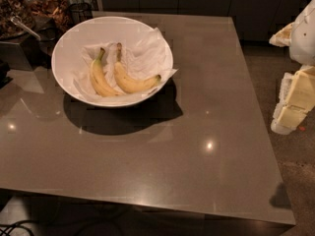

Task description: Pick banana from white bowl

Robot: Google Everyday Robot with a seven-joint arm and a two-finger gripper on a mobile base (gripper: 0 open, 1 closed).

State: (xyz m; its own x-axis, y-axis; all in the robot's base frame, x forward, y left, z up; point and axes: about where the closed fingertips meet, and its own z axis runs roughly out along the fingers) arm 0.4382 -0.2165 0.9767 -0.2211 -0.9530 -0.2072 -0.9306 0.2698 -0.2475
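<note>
The pincer (291,104) hangs at the right edge of the camera view, beyond the right side of the bench (206,132) and well apart from everything on it. It holds nothing. Whether it is wide or narrow cannot be told from this view.

The banana (131,84) lies in the white bowl (63,50), which stands on the far left part of the bench. From the pincer, the banana is toward the left of the view and farther across the bench. It rests on the crumpled paper liner (145,53).

Its long axis runs from the brown stem at the far end, curving down and toward the right, to the dark tip. The tip is therefore the end nearer the pincer.

A second banana (98,78), with a green stem, lies just beside it on the side away from the pincer, near or touching at the lower curve.

Judgement: the reach has not begun. The approach must cross the bench and descend over the bowl rim on the right-hand fruit.
</note>
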